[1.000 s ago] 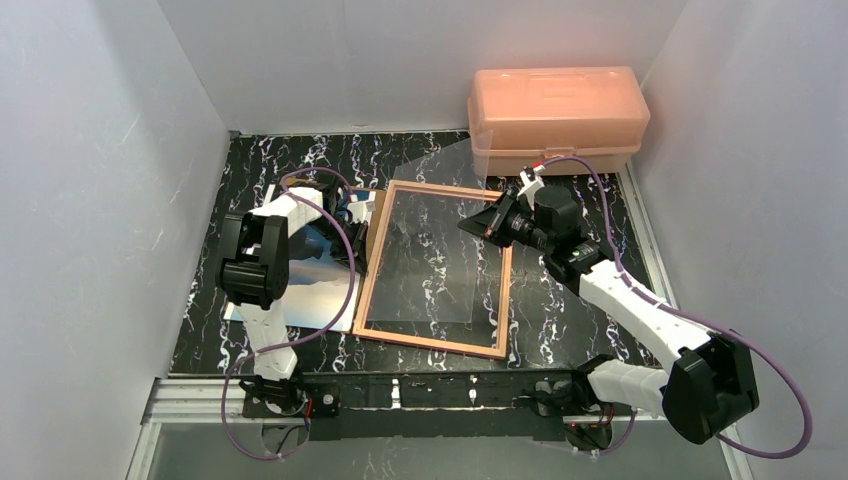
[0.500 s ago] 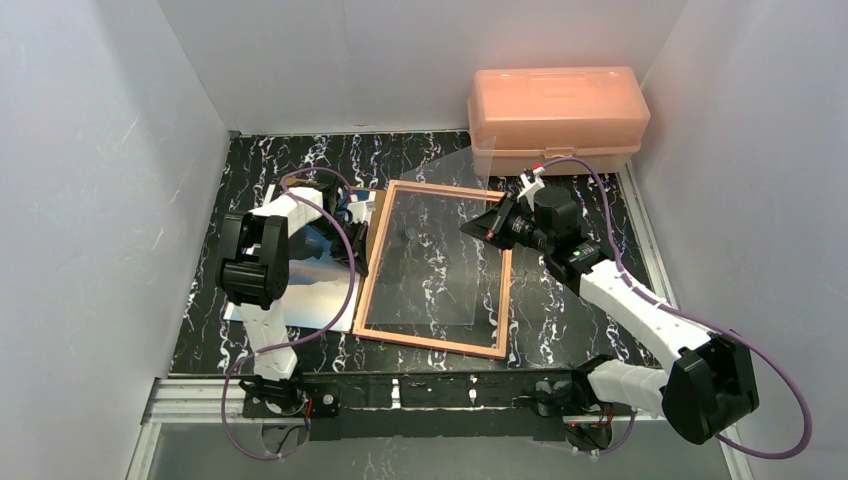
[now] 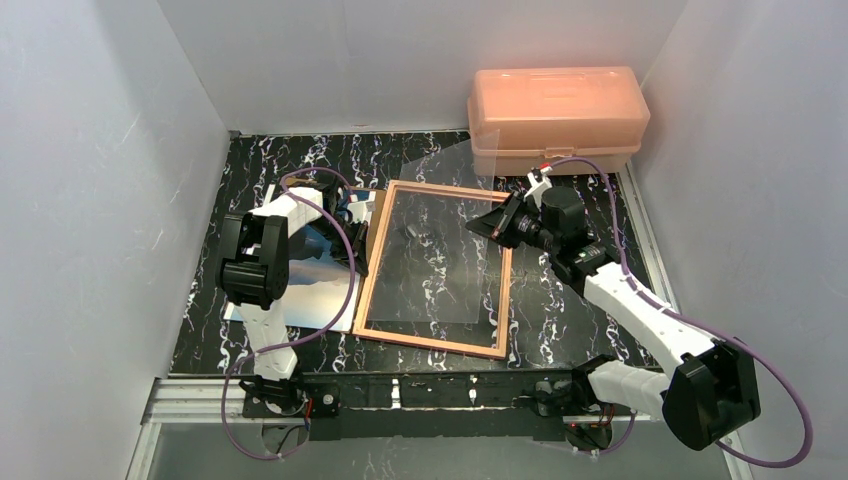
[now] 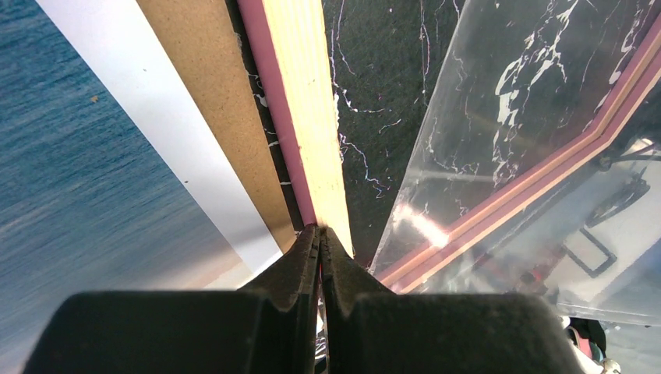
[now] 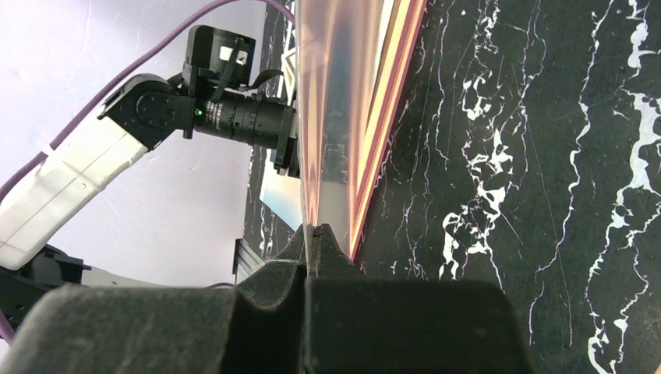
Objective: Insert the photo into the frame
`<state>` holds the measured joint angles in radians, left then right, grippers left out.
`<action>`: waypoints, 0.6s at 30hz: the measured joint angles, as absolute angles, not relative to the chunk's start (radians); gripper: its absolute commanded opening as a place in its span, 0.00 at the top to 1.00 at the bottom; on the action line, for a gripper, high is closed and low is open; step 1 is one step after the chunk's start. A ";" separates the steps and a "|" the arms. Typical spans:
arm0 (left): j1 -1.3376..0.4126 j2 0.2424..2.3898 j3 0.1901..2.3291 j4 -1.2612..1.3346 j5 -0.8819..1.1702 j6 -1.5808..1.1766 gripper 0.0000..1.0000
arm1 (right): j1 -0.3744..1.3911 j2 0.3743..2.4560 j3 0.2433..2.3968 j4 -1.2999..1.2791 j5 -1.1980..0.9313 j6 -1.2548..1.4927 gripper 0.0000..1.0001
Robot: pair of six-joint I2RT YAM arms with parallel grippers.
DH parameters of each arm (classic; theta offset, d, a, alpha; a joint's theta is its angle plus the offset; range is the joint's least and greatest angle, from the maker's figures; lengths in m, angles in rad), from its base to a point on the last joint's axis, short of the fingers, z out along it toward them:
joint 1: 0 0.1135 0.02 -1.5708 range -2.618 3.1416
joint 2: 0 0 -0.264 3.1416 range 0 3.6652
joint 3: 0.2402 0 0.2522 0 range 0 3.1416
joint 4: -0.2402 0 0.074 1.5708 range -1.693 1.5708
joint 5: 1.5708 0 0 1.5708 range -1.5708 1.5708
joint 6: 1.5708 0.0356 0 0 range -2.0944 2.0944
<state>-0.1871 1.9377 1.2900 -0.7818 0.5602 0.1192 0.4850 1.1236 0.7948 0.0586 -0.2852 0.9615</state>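
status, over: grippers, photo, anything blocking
left gripper shut, tips at frame edge. right gripper shut on clear pane, holding it tilted above the frame opening. photo flat beside frame, not in yet.

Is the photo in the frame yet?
No, the photo lies left of the frame, outside its rails.

glossy photo, wood frame, clr pane
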 measured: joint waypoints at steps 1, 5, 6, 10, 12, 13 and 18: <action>-0.187 1.938 1.290 -0.782 0.560 0.119 1.00 | 0.485 1.124 0.790 0.060 -0.288 0.963 0.99; -0.187 1.938 1.290 -0.782 0.559 0.119 1.00 | 0.485 1.124 0.781 0.064 -0.295 0.967 0.99; -0.187 1.938 1.290 -0.782 0.559 0.119 1.00 | 0.485 1.124 0.777 0.071 -0.296 0.970 0.99; -0.187 1.938 1.290 -0.782 0.559 0.119 1.00 | 0.485 1.124 0.767 0.080 -0.296 0.977 0.99; -0.187 1.938 1.290 -0.782 0.559 0.119 1.00 | 0.485 1.124 0.761 0.087 -0.296 0.981 0.99; -0.187 1.938 1.290 -0.782 0.559 0.119 1.00 | 0.485 1.124 0.759 0.087 -0.296 0.984 0.99; -0.187 1.938 1.290 -0.782 0.558 0.119 1.00 | 0.485 1.124 0.742 0.099 -0.298 0.993 0.99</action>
